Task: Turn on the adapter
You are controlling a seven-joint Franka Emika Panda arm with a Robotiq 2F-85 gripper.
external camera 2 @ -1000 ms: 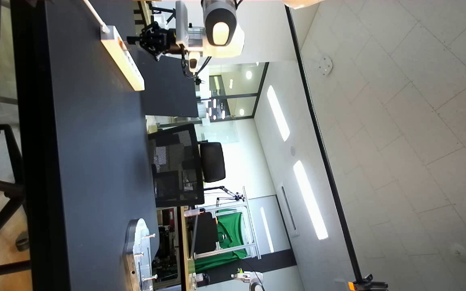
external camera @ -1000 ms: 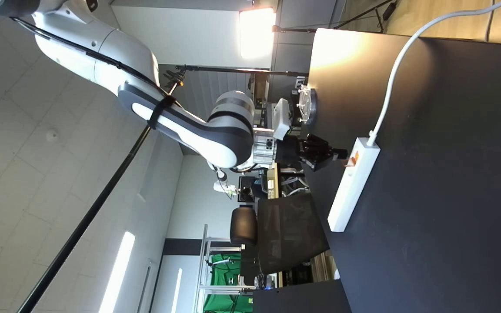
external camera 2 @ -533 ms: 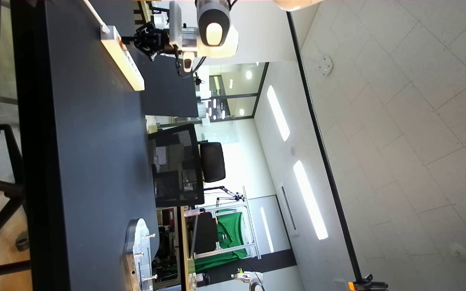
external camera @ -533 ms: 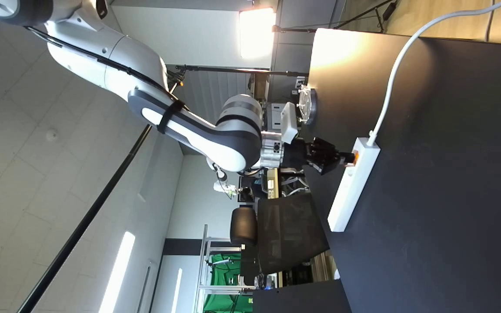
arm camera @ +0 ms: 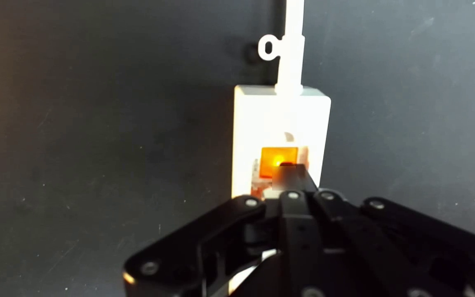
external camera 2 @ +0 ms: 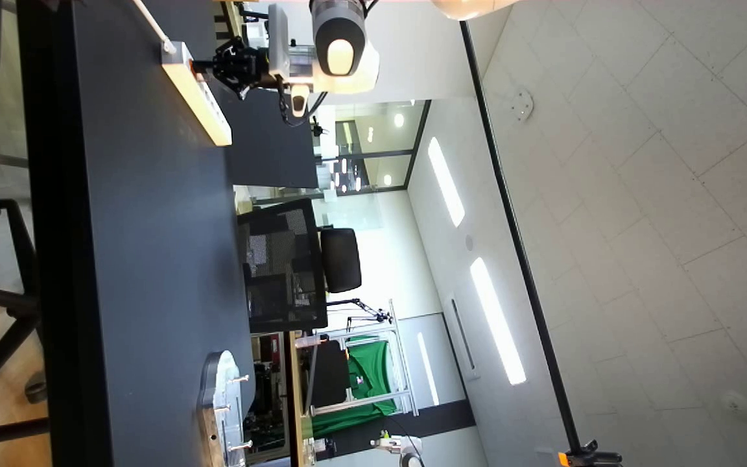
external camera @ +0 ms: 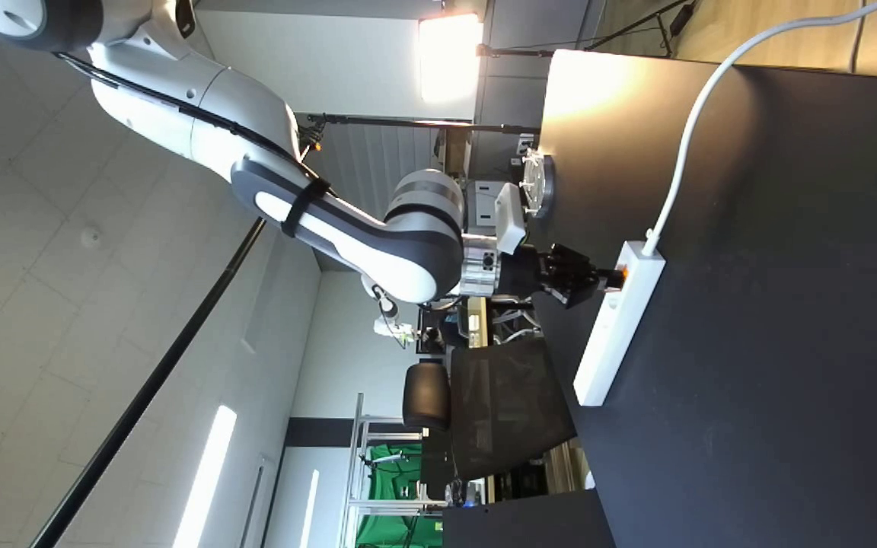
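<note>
In the wrist view, the long, narrow white plastic power strip (arm camera: 276, 119) has a glowing orange plastic switch (arm camera: 269, 160). A black jointed gripper (arm camera: 293, 173), closed and empty, seems to touch the switch's 5 o'clock corner. A white cable (arm camera: 295, 18) leaves at 12 o'clock; beneath lies a matte black table (arm camera: 97, 144). Pressing off-centre could skid the strip.

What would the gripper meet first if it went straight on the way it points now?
Most likely the orange switch on the white power strip: in the wrist view, the fingers partly cover it. Depth is unclear there, so they may already be touching it.
</note>
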